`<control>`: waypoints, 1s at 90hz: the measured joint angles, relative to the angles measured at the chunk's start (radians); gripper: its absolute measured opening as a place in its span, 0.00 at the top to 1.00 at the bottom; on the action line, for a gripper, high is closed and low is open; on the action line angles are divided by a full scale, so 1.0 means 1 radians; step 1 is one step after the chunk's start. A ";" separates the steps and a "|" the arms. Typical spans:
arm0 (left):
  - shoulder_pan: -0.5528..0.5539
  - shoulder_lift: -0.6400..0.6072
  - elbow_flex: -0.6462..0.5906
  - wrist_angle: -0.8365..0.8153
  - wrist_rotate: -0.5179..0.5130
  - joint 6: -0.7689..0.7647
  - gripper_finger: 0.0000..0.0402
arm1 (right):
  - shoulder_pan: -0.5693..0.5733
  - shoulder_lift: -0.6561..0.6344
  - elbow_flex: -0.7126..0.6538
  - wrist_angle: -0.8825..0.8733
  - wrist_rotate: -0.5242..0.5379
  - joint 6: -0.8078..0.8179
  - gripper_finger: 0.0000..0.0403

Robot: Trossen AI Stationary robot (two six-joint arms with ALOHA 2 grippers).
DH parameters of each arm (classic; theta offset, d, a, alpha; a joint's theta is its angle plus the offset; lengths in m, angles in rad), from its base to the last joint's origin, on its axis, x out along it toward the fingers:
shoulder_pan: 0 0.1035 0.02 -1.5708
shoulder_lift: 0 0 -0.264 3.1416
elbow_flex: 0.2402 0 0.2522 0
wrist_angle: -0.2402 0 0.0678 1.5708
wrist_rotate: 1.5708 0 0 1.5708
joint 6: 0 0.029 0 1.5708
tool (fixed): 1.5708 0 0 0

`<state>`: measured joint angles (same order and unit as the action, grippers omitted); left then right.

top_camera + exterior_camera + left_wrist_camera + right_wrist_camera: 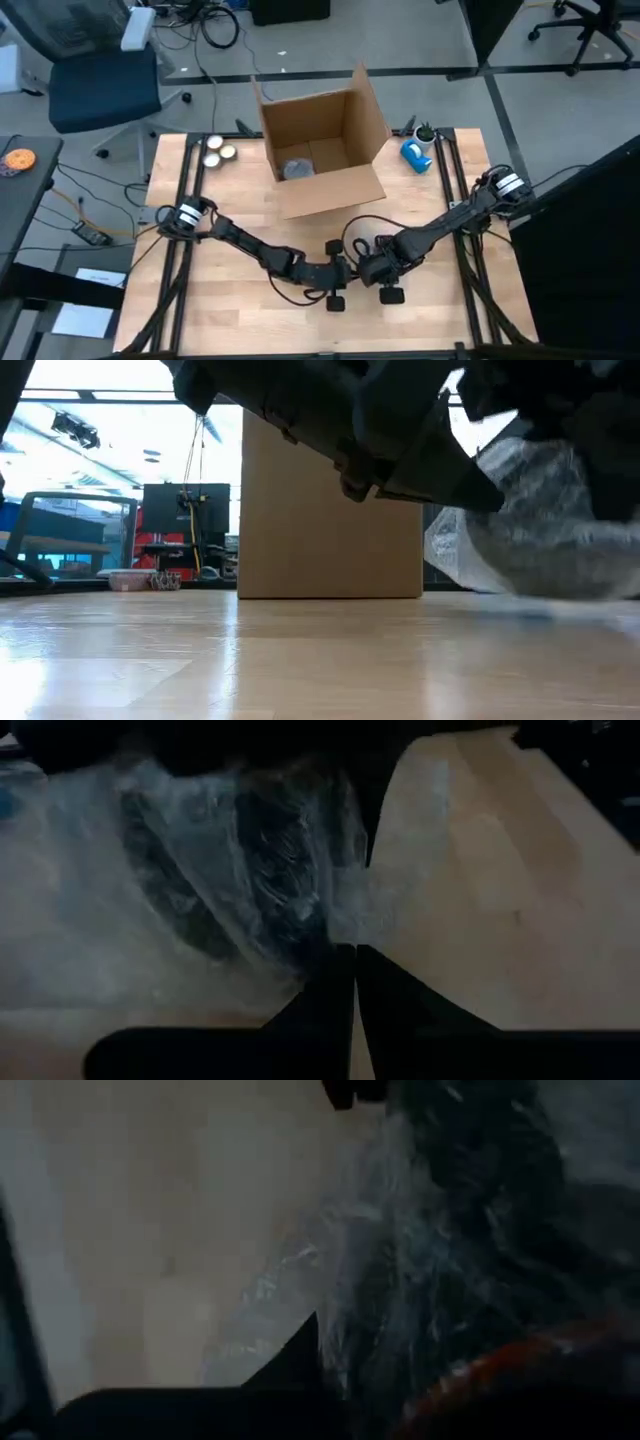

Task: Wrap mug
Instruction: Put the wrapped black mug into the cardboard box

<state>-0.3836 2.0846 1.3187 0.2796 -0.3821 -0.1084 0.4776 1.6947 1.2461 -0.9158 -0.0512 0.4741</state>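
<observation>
Bubble wrap (pixel 230 870) is mid-fold around the mug: we see the right gripper holding the wrap, cannot tell the left gripper's grip, and judge tucking comes next.

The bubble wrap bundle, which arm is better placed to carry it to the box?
Probably the right: its claw looks to have hold of the wrap. The left claw's grip is unclear.

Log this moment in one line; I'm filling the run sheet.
wrap mug | both hands at bubble wrap | right hand holding wrap | box open
</observation>
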 joint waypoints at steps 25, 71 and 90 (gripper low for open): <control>0.003 0.000 0.001 -0.137 -0.009 0.079 1.00 | 0.026 -0.013 0.351 -0.305 -0.022 0.033 0.96; 0.008 -0.007 0.006 -0.699 -0.051 -0.002 1.00 | 0.103 -0.013 0.848 -0.201 0.269 -0.211 0.96; 0.009 -0.002 -0.003 -0.549 -0.057 -0.005 1.00 | 0.016 -0.013 0.923 0.004 0.260 -0.467 0.97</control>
<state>-0.3749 2.0826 1.3156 -0.2693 -0.4387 -0.1132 0.4938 1.6817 2.1691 -0.9122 0.2090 0.0075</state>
